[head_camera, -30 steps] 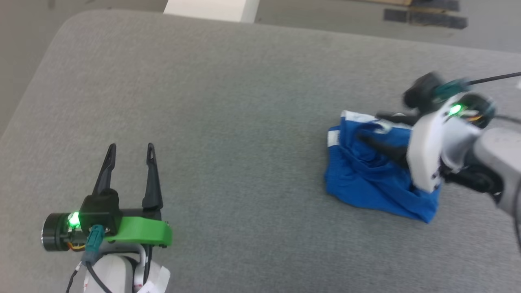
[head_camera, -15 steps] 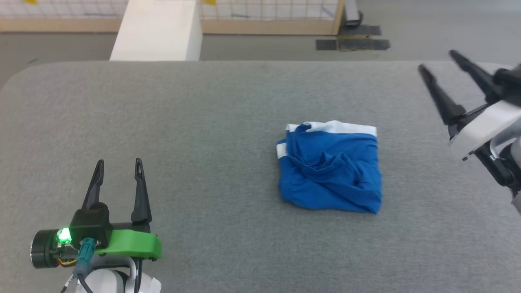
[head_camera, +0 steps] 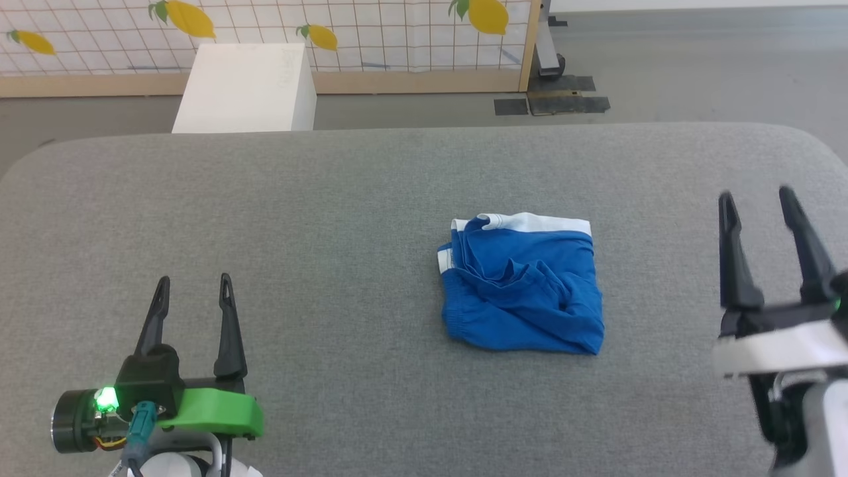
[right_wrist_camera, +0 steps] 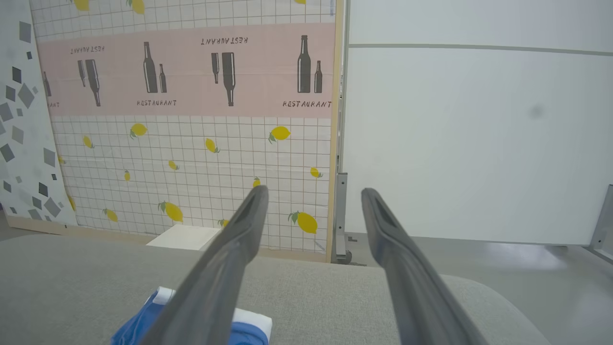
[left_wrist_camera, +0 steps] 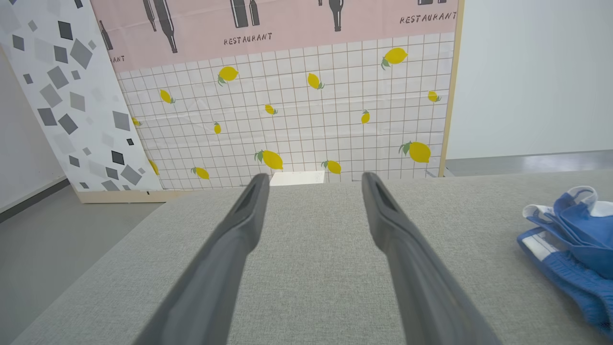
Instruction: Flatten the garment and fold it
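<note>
Hovering well to the left of the garment [head_camera: 523, 298], the left gripper [head_camera: 193, 279] is spreading its two dark fingers wide over the grey padded table [head_camera: 344, 192] and gripping nothing. The garment itself is lying near the middle of the table as a compact, rumpled blue square, with a white band [head_camera: 540, 223] running along its far edge. Well to its right, the right gripper [head_camera: 756, 195] is likewise gaping empty, with neither tool touching cloth. The fold appears to be made but untidy, so the work now seems to be a matter of standing off cleanly. Any tidying would probably go best as a flat press from above, since pinching the top layer risks pulling the bundle open. No print is showing on the cloth, and the layers underneath are impossible to count. The left wrist view is cutting the garment off at its right edge, while the right gripper's own finger is covering much of it in the right wrist view.
</note>
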{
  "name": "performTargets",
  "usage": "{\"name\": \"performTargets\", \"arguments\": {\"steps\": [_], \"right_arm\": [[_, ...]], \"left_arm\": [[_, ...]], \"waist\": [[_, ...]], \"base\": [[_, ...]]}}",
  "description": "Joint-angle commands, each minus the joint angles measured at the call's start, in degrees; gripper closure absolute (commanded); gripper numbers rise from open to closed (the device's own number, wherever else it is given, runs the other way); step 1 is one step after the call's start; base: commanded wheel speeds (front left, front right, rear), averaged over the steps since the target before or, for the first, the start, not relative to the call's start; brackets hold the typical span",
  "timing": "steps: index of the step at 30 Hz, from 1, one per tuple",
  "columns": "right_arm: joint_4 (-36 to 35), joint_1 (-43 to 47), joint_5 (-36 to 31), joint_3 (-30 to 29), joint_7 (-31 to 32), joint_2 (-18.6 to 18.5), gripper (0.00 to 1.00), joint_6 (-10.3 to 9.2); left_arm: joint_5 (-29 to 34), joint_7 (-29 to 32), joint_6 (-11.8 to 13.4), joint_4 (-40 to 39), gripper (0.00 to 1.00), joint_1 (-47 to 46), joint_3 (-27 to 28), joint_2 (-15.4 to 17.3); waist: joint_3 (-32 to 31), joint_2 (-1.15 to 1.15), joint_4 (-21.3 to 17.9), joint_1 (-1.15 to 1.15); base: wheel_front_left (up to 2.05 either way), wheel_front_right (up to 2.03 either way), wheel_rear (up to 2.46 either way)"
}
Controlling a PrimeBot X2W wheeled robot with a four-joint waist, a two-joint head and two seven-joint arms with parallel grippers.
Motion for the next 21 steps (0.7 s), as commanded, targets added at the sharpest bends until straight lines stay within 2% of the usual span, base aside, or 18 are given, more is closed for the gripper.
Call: {"name": "performTargets", "arguments": {"steps": [1,4,7,21], "right_arm": [[-1.17,2.09,-1.32,-1.08,-0.28,1.87,0.00,-0.09],[-2.22,5.44,-3.81,-2.51,-0.29,4.73,0.00,-0.09],[-1.84,7.96,-5.35,-2.47,-0.29,6.09,0.00,-0.09],[-0.82,11.72,-6.63,-2.32,0.50,7.64,0.00,-0.09]], "left_arm": [[0.20,-0.12,0.09,0.09,0.00,0.88,-0.21,-0.01],[0.29,-0.12,0.07,0.22,0.00,1.17,-0.53,-0.13],[0.36,-0.12,-0.06,0.52,0.00,1.31,-0.93,-0.21],[0.39,-0.12,-0.08,1.48,0.00,2.35,-1.59,-0.32]], "waist": [[-0.31,0.00,0.36,0.00],[-0.50,0.00,0.68,0.00],[-0.74,0.00,1.05,0.00],[-2.06,0.00,1.85,0.00]], "base": [[0.00,0.00,0.00],[0.00,0.00,0.00],[0.00,0.00,0.00],[0.00,0.00,0.00]]}}
